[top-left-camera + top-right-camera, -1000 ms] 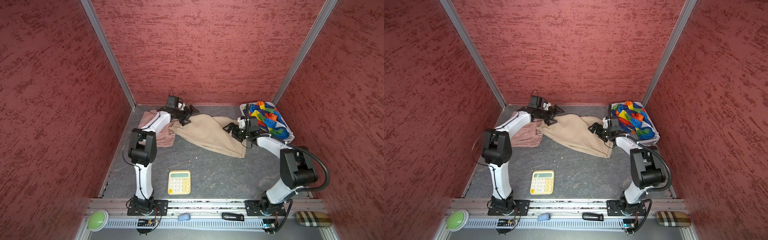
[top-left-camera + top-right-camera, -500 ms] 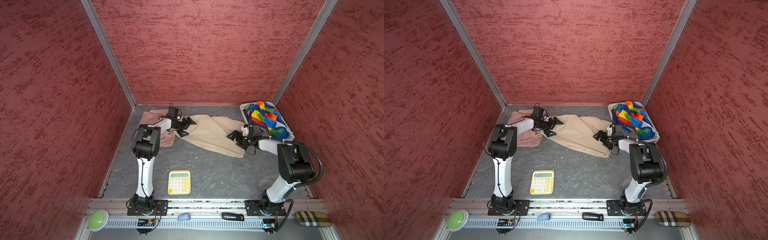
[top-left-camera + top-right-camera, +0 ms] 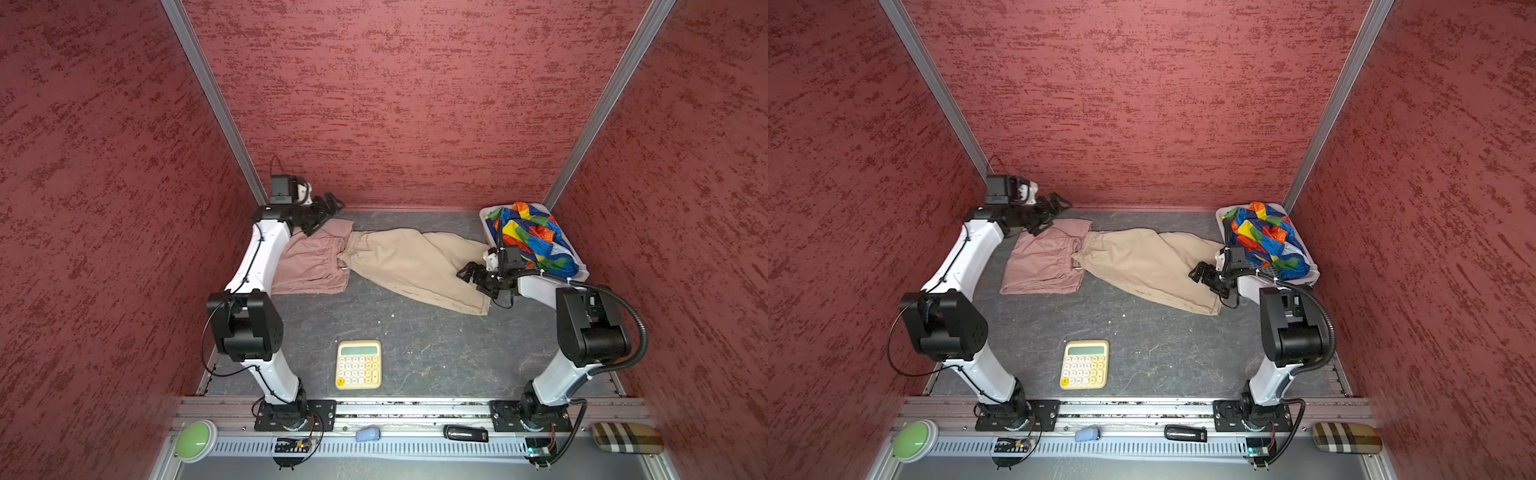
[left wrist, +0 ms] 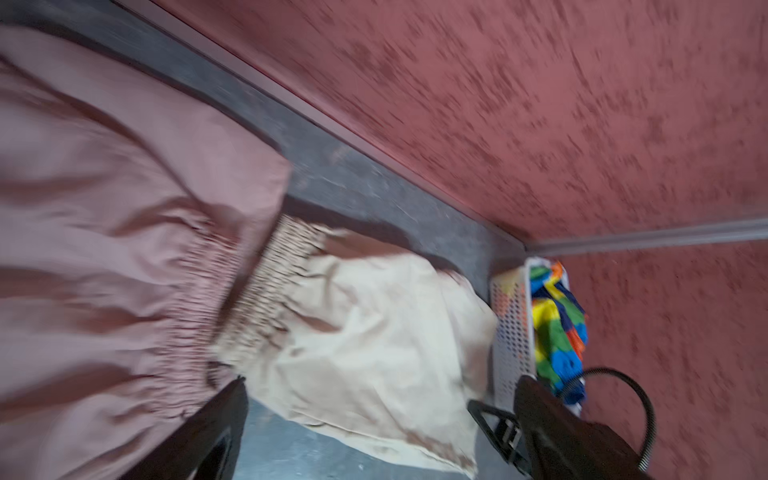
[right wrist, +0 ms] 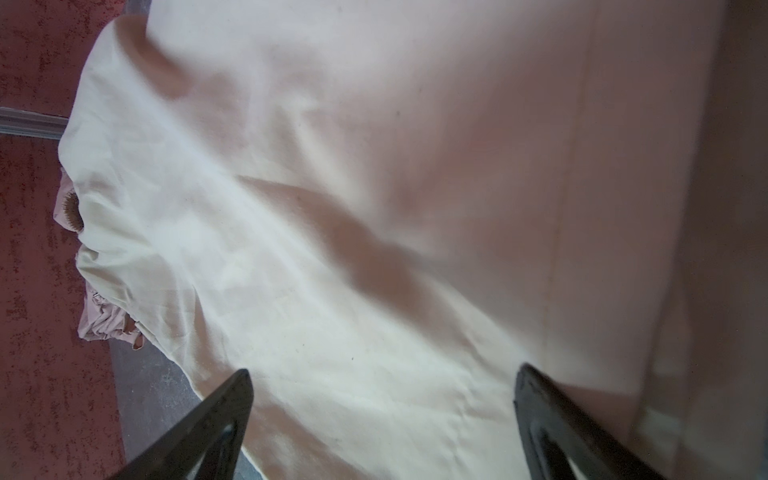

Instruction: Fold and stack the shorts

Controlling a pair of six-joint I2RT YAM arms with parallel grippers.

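Observation:
The dusty pink shorts [image 3: 311, 262] [image 3: 1042, 262] lie flat at the back left. The beige shorts [image 3: 415, 262] [image 3: 1142, 262] stretch to the right of them, gathered waistband resting on the pink pair's waist. The rainbow shorts [image 3: 532, 237] [image 3: 1262, 237] are bunched in the white basket. My left gripper [image 3: 328, 205] [image 4: 382, 386] is open and empty, raised over the pink pair's back corner. My right gripper [image 3: 469, 276] [image 5: 382, 374] is open just above the beige leg end [image 5: 332, 208], holding nothing.
The white perforated basket [image 3: 582, 272] [image 4: 511, 332] stands in the back right corner against the red walls. A yellow calculator [image 3: 358, 364] lies on the grey mat near the front. A green button [image 3: 195, 440] and small items sit on the front rail.
My left gripper has risen from the two waistbands back toward the back left corner. The right gripper has stayed open near the beige leg end, moving only slightly.

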